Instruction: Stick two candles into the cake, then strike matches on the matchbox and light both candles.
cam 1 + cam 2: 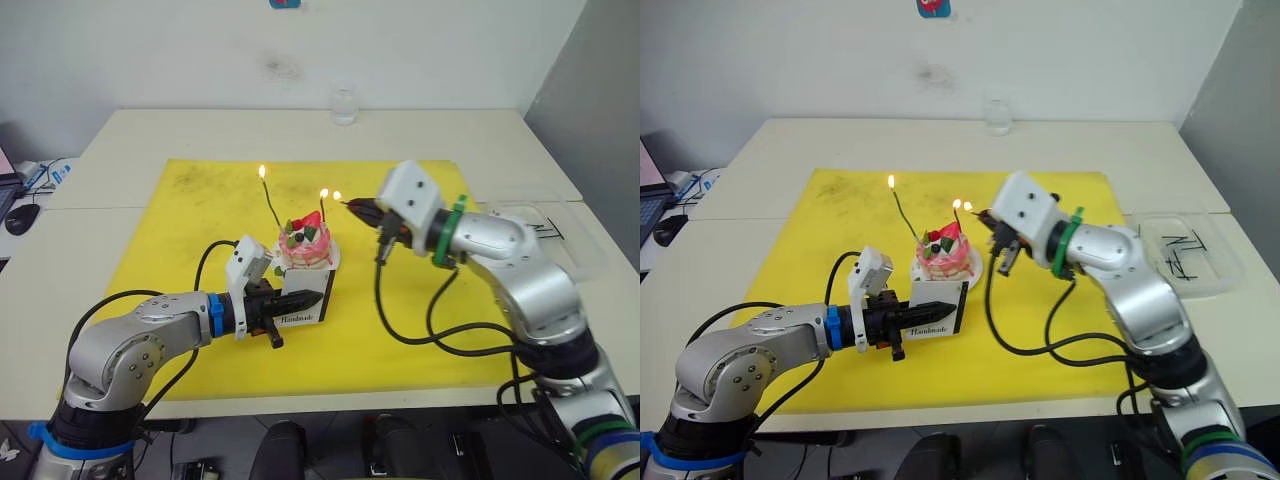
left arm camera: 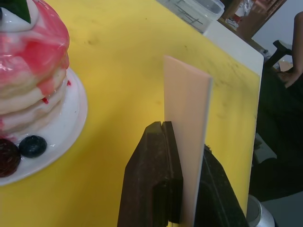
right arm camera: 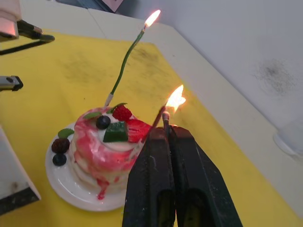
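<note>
The cake [image 1: 305, 245] sits on its small white plate [image 1: 332, 262] near the middle of the yellow mat [image 1: 200, 220] that covers most of the desk [image 1: 150, 135]. Two candles stand in it. The green candle [image 3: 124, 66] leans toward the far left corner of the mat and burns at its tip. The reddish candle [image 1: 324, 205] stands on the cake's right side, also showing a flame.

The right gripper [image 3: 166, 130] has its fingers pressed together on a lit match [image 3: 165, 116], whose flame sits right at the reddish candle's tip. The left gripper [image 2: 177, 161] is clamped on the matchbox [image 1: 303, 298], holding it on edge just in front of the plate, toward the near edge of the mat.

The match is light, thin and brittle, and it burns down toward the fingers, so it is best held at its unlit end, as it is now. The candles look thin and bendy; a push from the side would likely tilt them in the soft cake. The matchbox is light, stiff card, easy to pinch across its flat faces.

A clear tray [image 1: 1190, 250] lies by the right edge of the desk; I cannot tell what is in it. A small clear glass [image 1: 344, 103] stands at the far edge and looks empty
</note>
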